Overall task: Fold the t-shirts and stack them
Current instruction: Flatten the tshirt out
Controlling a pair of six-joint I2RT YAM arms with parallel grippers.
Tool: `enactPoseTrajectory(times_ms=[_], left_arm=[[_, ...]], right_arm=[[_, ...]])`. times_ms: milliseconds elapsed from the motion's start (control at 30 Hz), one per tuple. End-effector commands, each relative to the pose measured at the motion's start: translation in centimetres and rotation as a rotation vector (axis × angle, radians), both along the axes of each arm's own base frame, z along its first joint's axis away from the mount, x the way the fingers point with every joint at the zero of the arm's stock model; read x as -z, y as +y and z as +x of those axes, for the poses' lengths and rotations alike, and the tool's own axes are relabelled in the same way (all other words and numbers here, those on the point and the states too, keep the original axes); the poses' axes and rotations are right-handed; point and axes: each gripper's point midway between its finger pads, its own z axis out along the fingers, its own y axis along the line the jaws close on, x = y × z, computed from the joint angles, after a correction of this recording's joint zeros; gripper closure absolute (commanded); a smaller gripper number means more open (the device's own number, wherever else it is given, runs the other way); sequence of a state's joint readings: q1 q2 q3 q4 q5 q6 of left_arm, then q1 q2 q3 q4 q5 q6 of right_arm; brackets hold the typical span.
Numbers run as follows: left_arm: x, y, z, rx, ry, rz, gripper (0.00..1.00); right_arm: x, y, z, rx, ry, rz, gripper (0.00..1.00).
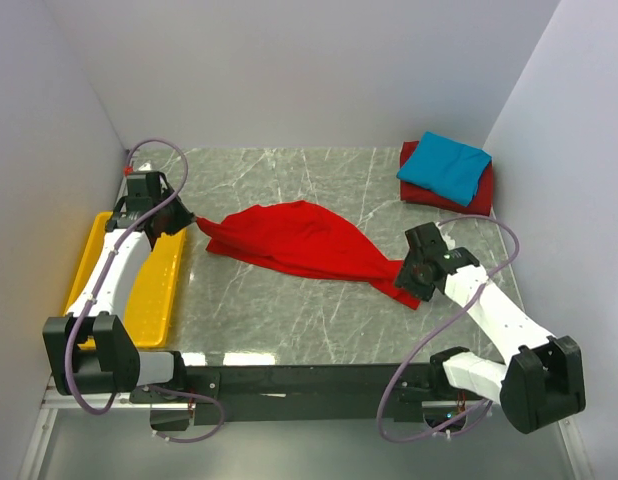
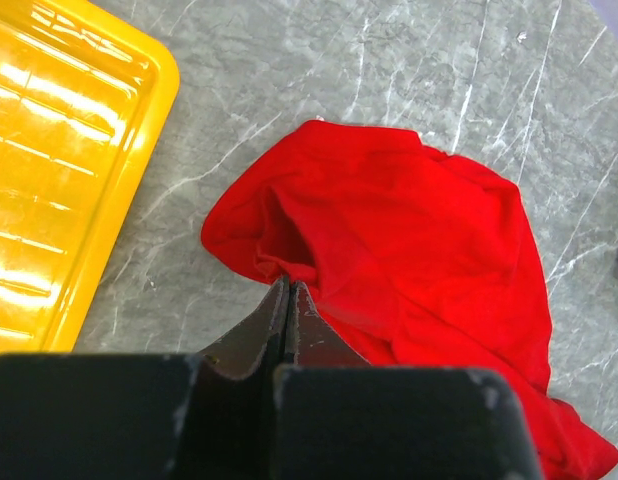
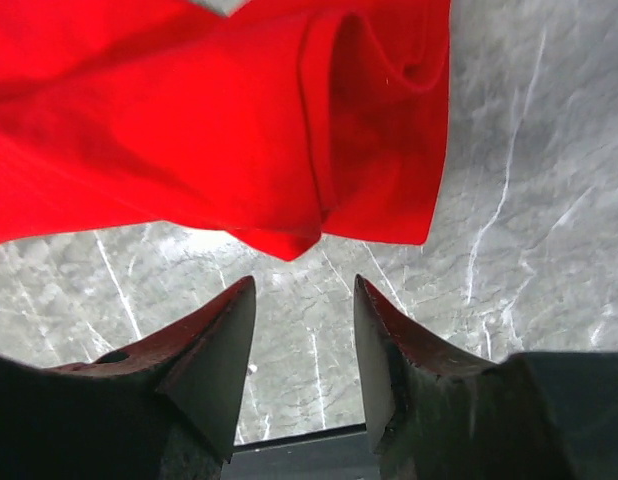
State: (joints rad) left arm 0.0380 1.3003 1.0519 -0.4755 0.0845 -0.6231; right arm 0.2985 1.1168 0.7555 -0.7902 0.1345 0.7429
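A bright red t-shirt [image 1: 299,240] lies crumpled across the middle of the marble table. Its left corner is drawn to a point at my left gripper [image 1: 189,222]. In the left wrist view that gripper [image 2: 289,285] is shut, with the shirt [image 2: 409,230] bunched at its tips. My right gripper [image 1: 404,275] sits at the shirt's right end. In the right wrist view it [image 3: 304,285] stands open over bare table, just short of the cloth's edge [image 3: 279,240]. A folded turquoise-blue t-shirt [image 1: 444,165] rests on a folded darker red one [image 1: 481,198] at the back right.
A yellow plastic tray [image 1: 89,250] lies along the left wall beside my left arm, and its corner [image 2: 59,150] shows in the left wrist view. White walls close in the table on the left, back and right.
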Motion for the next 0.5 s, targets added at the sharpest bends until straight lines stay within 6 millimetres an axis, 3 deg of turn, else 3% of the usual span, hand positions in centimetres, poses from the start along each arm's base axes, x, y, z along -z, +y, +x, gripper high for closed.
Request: enactPoseTrajectory(times_ms=[0, 400, 467], left_arm=[[-1.5, -0.2, 0.8, 0.023, -0.061, 0.0, 1.0], [-1.0, -0.1, 0.3, 0.025, -0.049, 0.01, 1.0], [-0.8, -0.1, 0.2, 0.023, -0.046, 0.01, 1.0]], right_arm=[[0.4, 0.8, 0.6, 0.017, -0.024, 0.047, 0.48], [2.6, -0.1, 4.5, -0.002, -0.036, -0.057, 0.5], [2.5, 0.0, 4.9, -0.023, -0.034, -0.069, 0.63]])
